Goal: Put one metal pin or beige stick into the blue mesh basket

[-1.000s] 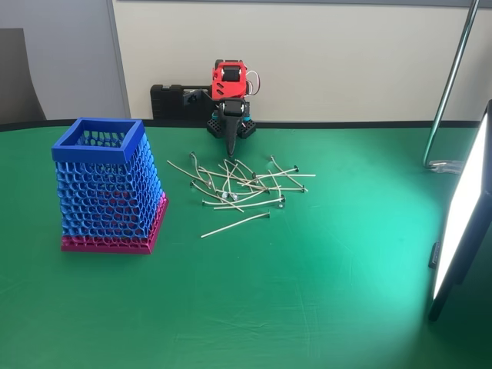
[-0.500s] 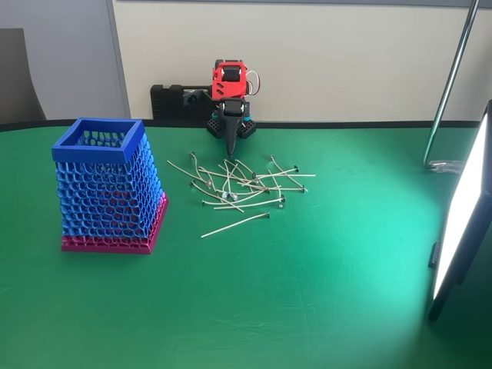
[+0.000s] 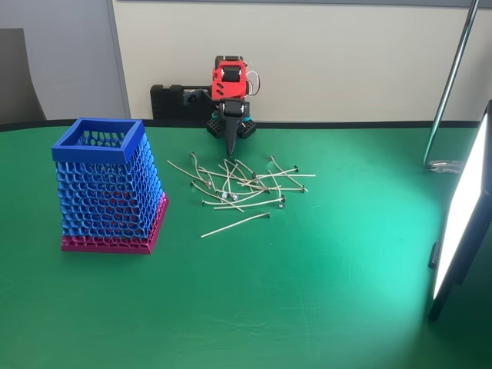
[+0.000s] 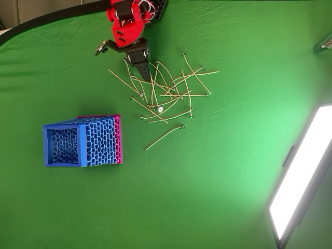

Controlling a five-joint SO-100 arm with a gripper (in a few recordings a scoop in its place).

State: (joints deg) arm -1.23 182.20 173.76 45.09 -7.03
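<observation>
The blue mesh basket (image 3: 108, 184) (image 4: 83, 141) stands upright on the left of the green table, its magenta base band resting on the cloth. A loose heap of beige sticks and metal pins (image 3: 242, 184) (image 4: 166, 93) lies in the middle, with one stick (image 3: 234, 224) (image 4: 165, 137) apart from the heap toward the front. The red arm's gripper (image 3: 229, 147) (image 4: 146, 78) points down at the far edge of the heap, its black fingers together with nothing between them.
The arm's black base (image 3: 181, 100) sits against the back wall. A lit panel (image 3: 461, 223) (image 4: 298, 179) stands at the right edge, and a metal pole (image 3: 450, 84) rises behind it. Open green cloth lies in front of the heap and the basket.
</observation>
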